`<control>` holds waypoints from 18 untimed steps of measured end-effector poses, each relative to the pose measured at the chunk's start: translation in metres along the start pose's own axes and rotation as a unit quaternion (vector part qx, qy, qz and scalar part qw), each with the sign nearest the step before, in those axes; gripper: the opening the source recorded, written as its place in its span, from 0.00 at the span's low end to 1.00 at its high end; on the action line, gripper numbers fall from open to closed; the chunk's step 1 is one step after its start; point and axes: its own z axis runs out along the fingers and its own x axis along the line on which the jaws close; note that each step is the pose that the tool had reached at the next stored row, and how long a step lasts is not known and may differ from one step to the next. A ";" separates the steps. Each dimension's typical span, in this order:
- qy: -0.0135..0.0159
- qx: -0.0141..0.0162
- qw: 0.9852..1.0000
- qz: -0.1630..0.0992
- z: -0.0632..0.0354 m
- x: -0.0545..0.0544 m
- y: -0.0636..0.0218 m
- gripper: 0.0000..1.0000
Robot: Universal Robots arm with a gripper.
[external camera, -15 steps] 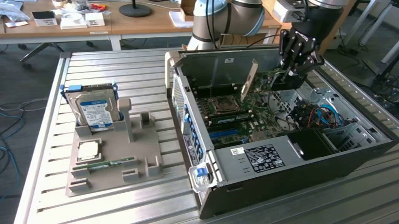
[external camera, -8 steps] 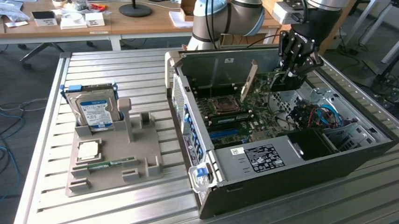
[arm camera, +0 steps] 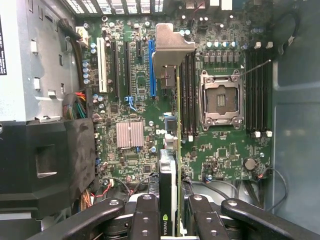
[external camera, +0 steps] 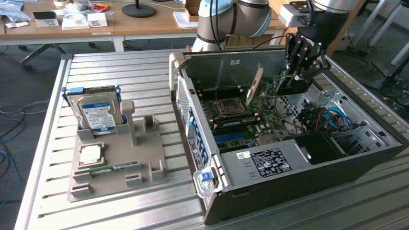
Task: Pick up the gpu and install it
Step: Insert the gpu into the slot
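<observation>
**Inside the open case (external camera: 357, 165): gpu (arm camera: 167, 175) clamped on edge**

The jaws pinch the gpu's black cooler. Its green board stands upright over the motherboard (external camera: 252, 108), upper right of the exterior view. The case sits on a slatted desk (external camera: 128, 67).

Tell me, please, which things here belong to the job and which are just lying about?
Job: gpu, held in the claw; open computer case; motherboard.
Lying about: hard drive, memory stick and processor chip on the grey holder.
</observation>
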 end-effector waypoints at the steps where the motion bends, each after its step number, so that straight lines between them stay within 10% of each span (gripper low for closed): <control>1: 0.000 0.000 1.000 0.000 0.0000 0.000 0.0000 0.27; 18: 0.000 0.000 1.000 0.000 0.0040 0.000 0.0001 0.27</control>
